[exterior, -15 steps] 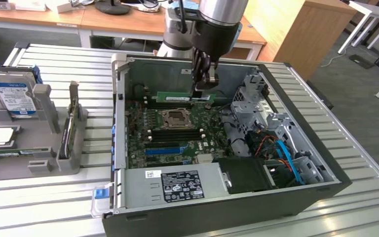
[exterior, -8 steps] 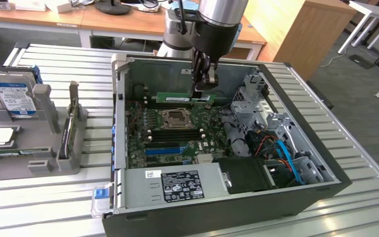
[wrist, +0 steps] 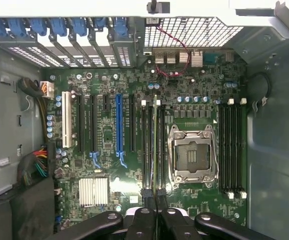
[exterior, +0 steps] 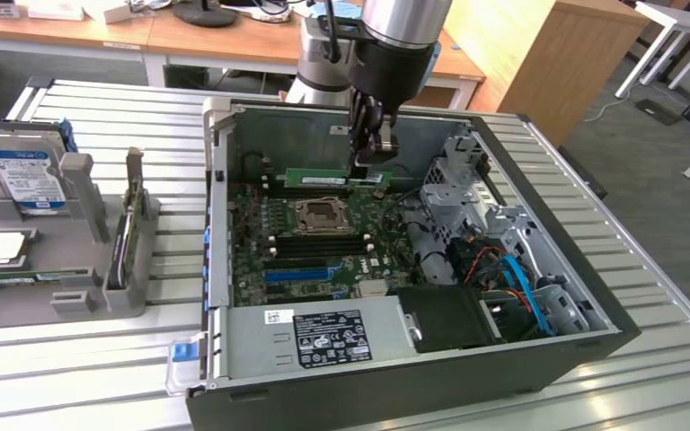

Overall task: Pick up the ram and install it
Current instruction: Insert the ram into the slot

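Clamping the ram (exterior: 321, 180), hand (exterior: 370, 166) over the motherboard (exterior: 309, 256); inside the case (exterior: 276, 135)

CPU socket (wrist: 191, 152): near gripper (wrist: 157, 217) | blue slot (wrist: 118, 125): near, opposite side | hard drive (exterior: 24, 175): well apart, outside case (exterior: 441, 391)

I have the exterior camera standing off the arm, raised and well back, looking down at a slant so the open computer case (exterior: 441, 386) sits mid-frame on the tabletop (exterior: 657, 269). The wrist camera rides just behind the gripper (wrist: 157, 205), facing straight down from close above. Both views share the motherboard (exterior: 261, 224) (wrist: 109, 135) and its CPU socket (exterior: 319, 214) (wrist: 191, 152).
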`<state>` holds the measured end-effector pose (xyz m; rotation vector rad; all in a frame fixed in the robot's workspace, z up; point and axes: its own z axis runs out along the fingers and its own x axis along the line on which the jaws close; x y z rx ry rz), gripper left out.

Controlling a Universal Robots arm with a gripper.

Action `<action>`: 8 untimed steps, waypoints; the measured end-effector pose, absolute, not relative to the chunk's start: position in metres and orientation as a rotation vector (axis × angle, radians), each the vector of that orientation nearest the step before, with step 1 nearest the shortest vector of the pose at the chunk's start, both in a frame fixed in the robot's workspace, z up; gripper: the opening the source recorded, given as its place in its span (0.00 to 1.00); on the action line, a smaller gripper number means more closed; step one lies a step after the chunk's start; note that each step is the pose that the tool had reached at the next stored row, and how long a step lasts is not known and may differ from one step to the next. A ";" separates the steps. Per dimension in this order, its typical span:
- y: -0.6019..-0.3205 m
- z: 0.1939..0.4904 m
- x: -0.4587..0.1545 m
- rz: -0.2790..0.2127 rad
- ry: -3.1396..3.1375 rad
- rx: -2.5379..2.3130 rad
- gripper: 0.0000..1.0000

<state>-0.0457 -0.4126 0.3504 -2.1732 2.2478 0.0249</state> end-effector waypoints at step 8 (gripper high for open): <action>-0.413 0.350 -0.046 0.025 2.239 -2.182 0.12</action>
